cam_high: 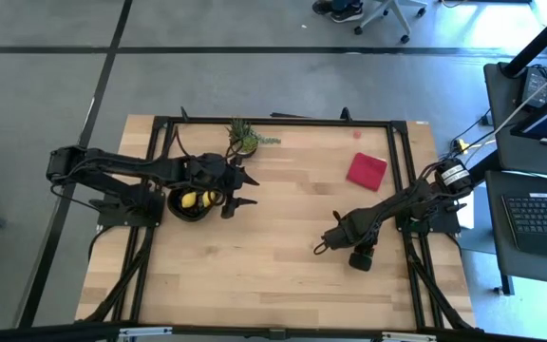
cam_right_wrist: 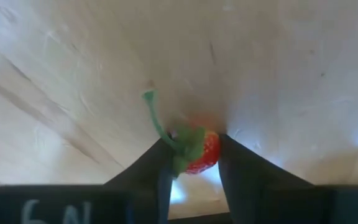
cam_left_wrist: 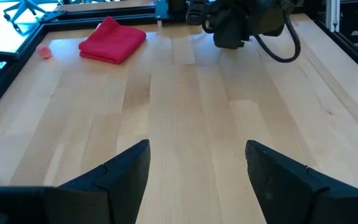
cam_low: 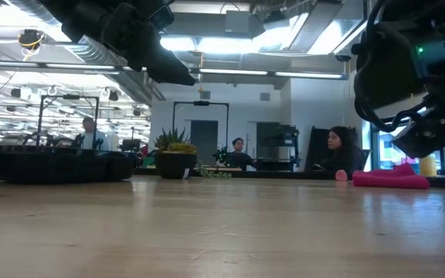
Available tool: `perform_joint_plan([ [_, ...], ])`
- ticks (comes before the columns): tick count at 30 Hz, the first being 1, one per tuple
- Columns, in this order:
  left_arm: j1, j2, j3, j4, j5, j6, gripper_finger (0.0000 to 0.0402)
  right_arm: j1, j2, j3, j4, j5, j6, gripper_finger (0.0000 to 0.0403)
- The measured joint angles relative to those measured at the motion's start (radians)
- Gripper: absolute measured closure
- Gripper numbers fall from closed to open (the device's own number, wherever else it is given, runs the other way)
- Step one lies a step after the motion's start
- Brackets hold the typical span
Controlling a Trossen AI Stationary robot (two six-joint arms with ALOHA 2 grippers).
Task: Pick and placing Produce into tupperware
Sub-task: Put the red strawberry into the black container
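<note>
The black tupperware (cam_high: 188,204) sits on the left half of the table with yellow lemon pieces (cam_high: 191,199) inside. My left gripper (cam_high: 239,193) hangs open and empty just to the container's right; its wrist view shows the two fingers wide apart (cam_left_wrist: 197,149) over bare wood. My right gripper (cam_high: 323,245) is over the table's right half, shut on a small red strawberry (cam_right_wrist: 204,152) with a green stem. A pinkish berry (cam_high: 356,134) lies near the far edge. My right gripper pinches the strawberry's red body (cam_right_wrist: 209,149) between its two fingers (cam_right_wrist: 238,163). The green cap and stem (cam_right_wrist: 157,121) stick out past the fingertips. The fingers point down at the wood close below; I cannot tell whether the strawberry touches the table.
A small potted green plant (cam_high: 243,140) stands by the far edge behind the container. A folded red cloth (cam_high: 366,171) lies far right. A black frame (cam_high: 283,121) runs round the table. Bare wood lies between the two grippers and toward the near edge.
</note>
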Motion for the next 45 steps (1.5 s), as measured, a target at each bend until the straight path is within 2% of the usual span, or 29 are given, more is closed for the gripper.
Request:
perform_joint_plan([
  [2,0.000,0.000,0.000,0.000,0.000,0.000,0.0148,0.000,0.000,0.000,0.000,0.001,0.008,0.0307],
  [8,0.000,0.000,0.000,0.000,0.000,0.000,0.0148,0.000,0.001,0.003,0.000,0.004,0.023,0.0307],
  [13,0.000,0.000,0.000,-0.003,0.000,0.000,0.0148,-0.014,0.008,0.059,-0.014,0.037,0.026,0.0309],
  [17,0.000,0.000,0.000,-0.027,0.000,-0.001,0.0148,-0.071,0.008,0.153,0.102,0.174,-0.020,0.0309],
  [20,-0.001,0.000,0.000,-0.030,0.001,-0.001,0.0148,-0.129,0.007,0.212,0.262,0.198,-0.119,0.0309],
  [24,0.000,0.000,0.000,-0.030,0.000,0.053,0.0148,-0.218,0.004,0.259,0.578,0.152,-0.290,0.0309],
  [28,-0.012,0.000,0.000,-0.029,0.000,0.258,0.0148,-0.306,0.005,0.265,0.812,-0.001,-0.392,0.0310],
  [32,-0.031,0.000,0.000,-0.023,0.003,0.542,0.0148,-0.382,0.005,0.265,0.862,-0.091,-0.420,0.0310],
  [34,-0.035,0.000,0.000,-0.001,0.002,0.616,0.0148,-0.409,0.005,0.265,0.901,-0.104,-0.435,0.0310],
  [41,-0.038,0.000,0.000,0.096,0.002,0.642,0.0148,-0.456,0.005,0.265,1.113,-0.194,-0.461,0.0310],
  [45,-0.038,0.000,0.000,0.096,0.001,0.721,0.0148,-0.471,0.005,0.265,1.180,-0.198,-0.463,0.0310],
])
